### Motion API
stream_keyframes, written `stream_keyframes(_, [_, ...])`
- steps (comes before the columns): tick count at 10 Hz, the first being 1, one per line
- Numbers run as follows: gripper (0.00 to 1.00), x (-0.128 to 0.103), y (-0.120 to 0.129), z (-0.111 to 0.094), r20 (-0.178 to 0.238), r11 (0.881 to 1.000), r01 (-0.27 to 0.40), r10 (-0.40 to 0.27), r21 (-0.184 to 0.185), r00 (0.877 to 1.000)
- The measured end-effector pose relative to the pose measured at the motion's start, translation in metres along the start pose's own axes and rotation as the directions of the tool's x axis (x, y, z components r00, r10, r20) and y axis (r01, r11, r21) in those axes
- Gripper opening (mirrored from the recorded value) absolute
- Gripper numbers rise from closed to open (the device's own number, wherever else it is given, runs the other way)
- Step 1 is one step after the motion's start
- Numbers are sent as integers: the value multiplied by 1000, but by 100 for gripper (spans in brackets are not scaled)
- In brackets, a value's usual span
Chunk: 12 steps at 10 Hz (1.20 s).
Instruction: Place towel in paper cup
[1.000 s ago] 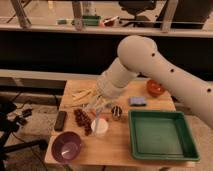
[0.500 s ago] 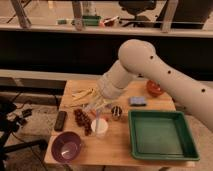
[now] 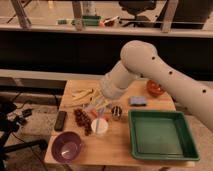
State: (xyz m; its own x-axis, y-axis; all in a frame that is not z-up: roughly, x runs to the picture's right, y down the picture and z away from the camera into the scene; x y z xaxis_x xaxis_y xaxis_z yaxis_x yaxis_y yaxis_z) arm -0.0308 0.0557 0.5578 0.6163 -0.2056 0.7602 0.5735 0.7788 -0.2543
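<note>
The big white robot arm (image 3: 150,70) reaches down over the wooden table (image 3: 115,147), and its gripper (image 3: 101,114) hangs right above the small white cylindrical paper cup (image 3: 99,128) near the table's front. The fingers are drawn together, and a pale strip that reads as the soft, pale blue-grey towel (image 3: 95,106) trails up from the cup's mouth toward the wrist; whether they pinch the cloth cannot be made out here. So the towel sits at the cup, partly draped above it, not clearly tucked in.

This looks like the lowering step, well along. The next move probably calls for a straight push down so the wide cloth folds inside the narrow rim, then a release and a clean lift without tipping the light cup.

Around it: a round purple bowl (image 3: 66,147) at the front left, a dark reddish snack cluster (image 3: 82,121) just beside the cup, a small dark metal tin (image 3: 116,112) to its right, a thick blue rectangular block (image 3: 138,101) further back, and a green plastic tray (image 3: 159,134) on the right.

Against the frame a second ago, little differs: the arm has crept slightly lower toward the cup, and every other object lies as it was.
</note>
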Motion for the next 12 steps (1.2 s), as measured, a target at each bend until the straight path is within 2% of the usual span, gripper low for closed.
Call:
stream_keyframes(6, [0,18,2,22,28,1000,-9,9,12,1000])
stream_keyframes(12, [0,31,0,33,28,1000,-12,11,18,1000])
